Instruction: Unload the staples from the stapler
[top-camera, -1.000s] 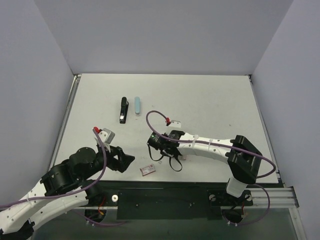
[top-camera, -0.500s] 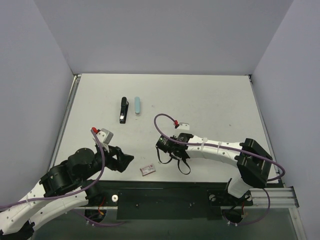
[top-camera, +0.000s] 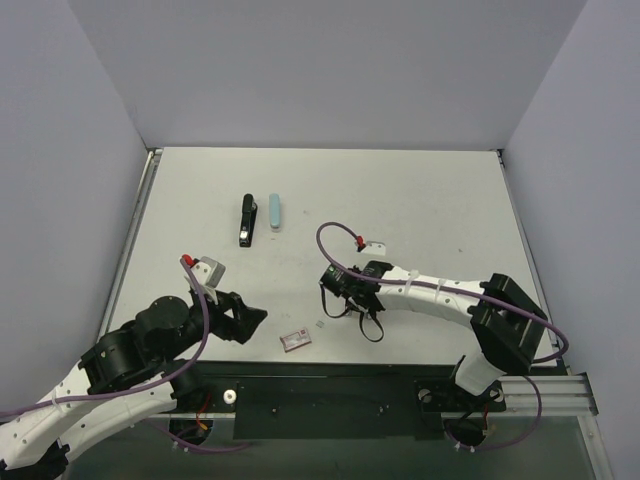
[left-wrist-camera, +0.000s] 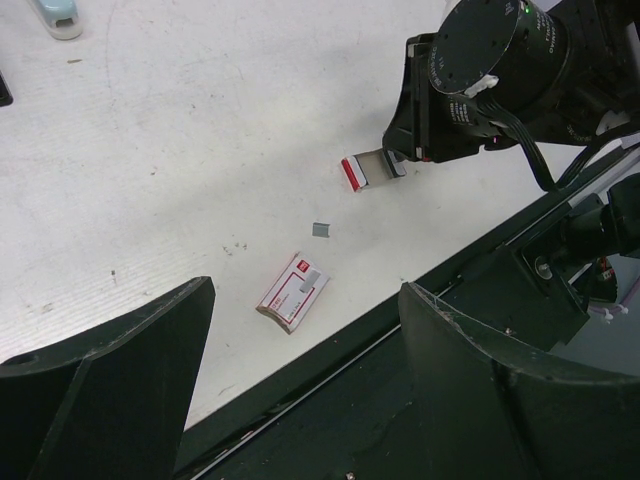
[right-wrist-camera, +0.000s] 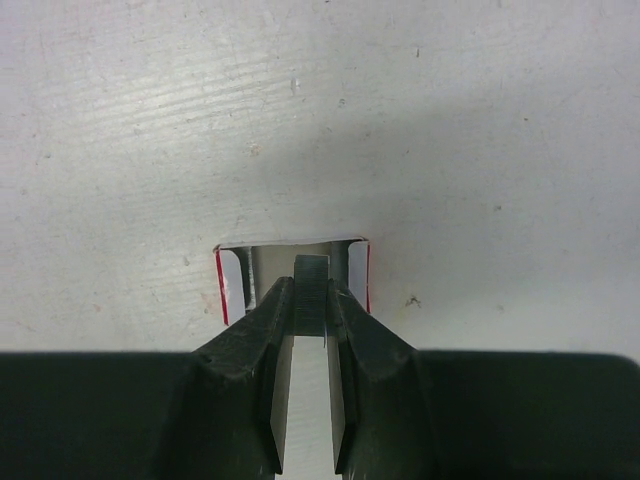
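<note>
Stapler (left-wrist-camera: 3, 91) cut off L edge; blue bar (left-wrist-camera: 52, 14) clipped at top.

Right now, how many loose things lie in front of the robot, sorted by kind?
Slim black stapler: 1
Pale blue oblong bar: 1
Small red-and-white cardboard boxes, one closed, one open: 2
Small grey metal strips, one lying loose, one pinched in the right tool: 2
Total: 6
</note>
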